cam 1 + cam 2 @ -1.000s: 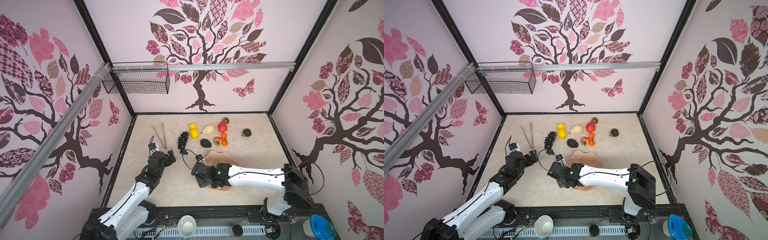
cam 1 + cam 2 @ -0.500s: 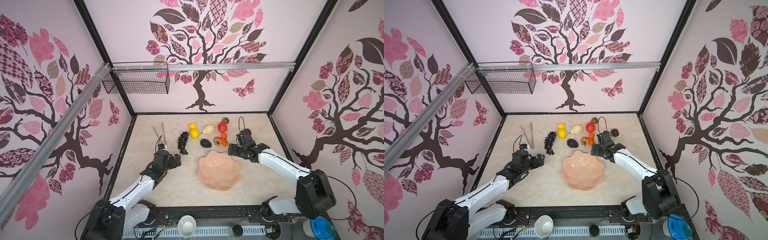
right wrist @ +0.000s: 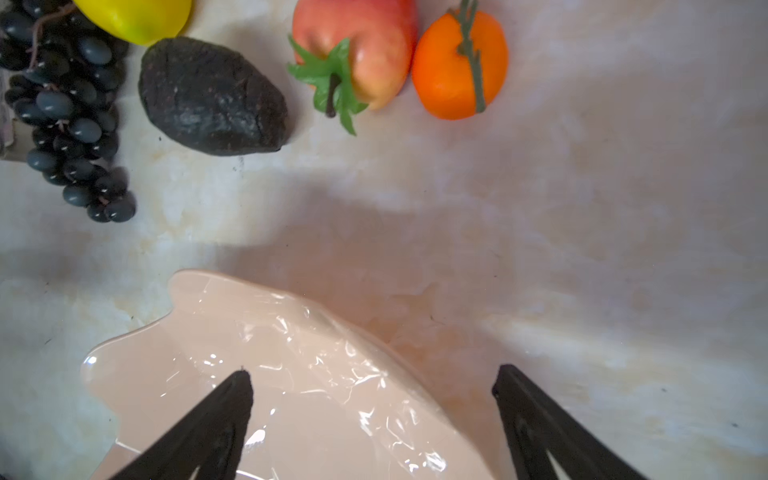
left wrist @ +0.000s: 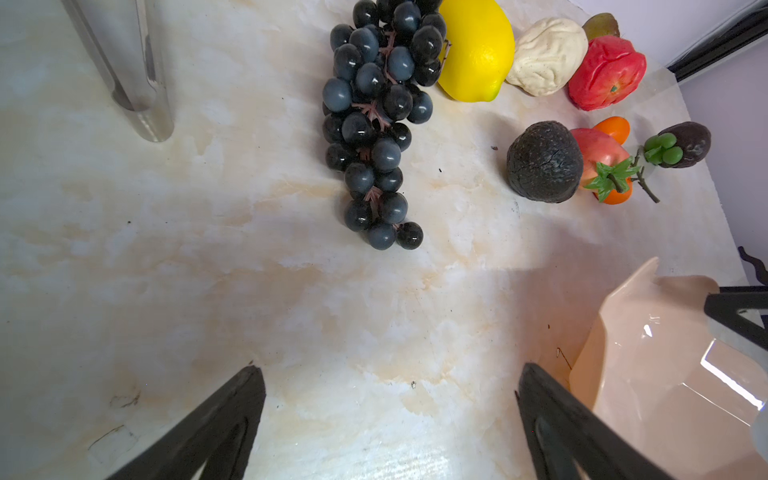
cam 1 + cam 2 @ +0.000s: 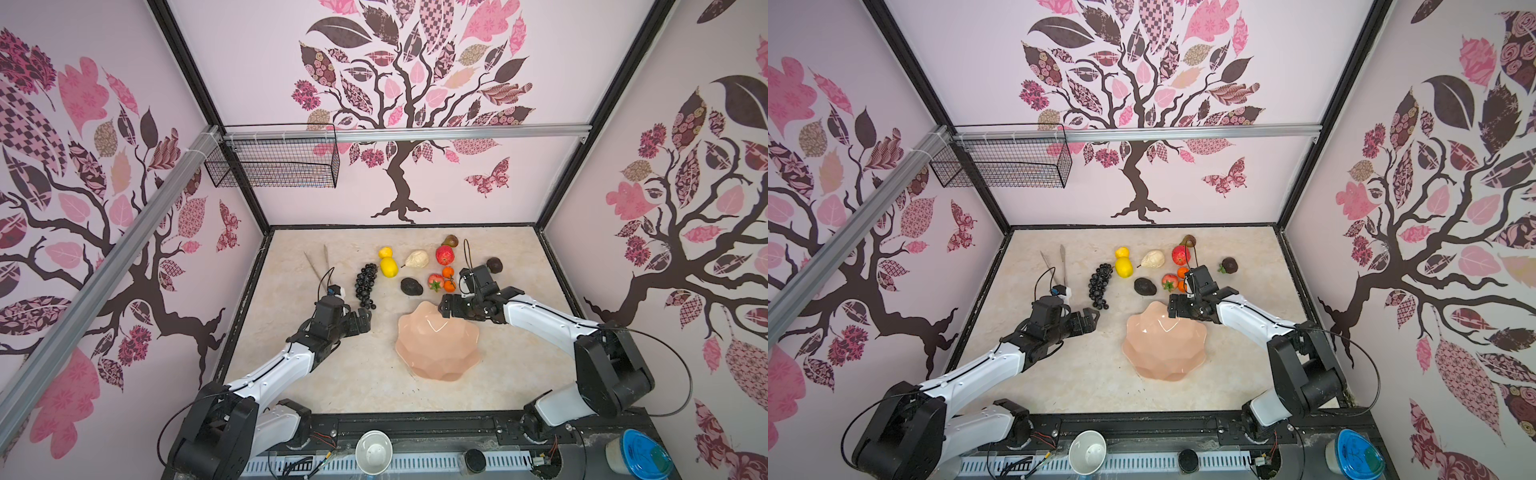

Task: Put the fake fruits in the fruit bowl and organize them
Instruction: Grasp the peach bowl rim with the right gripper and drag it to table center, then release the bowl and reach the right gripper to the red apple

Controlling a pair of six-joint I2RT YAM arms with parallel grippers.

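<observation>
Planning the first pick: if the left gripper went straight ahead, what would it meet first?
Likely the black grape bunch, straight ahead of the open left gripper, though depth is unclear.

Legible text, labels, brands, numbers, signs: none. No lettering or figures can be read on any surface in either top view or in either wrist view.
</observation>
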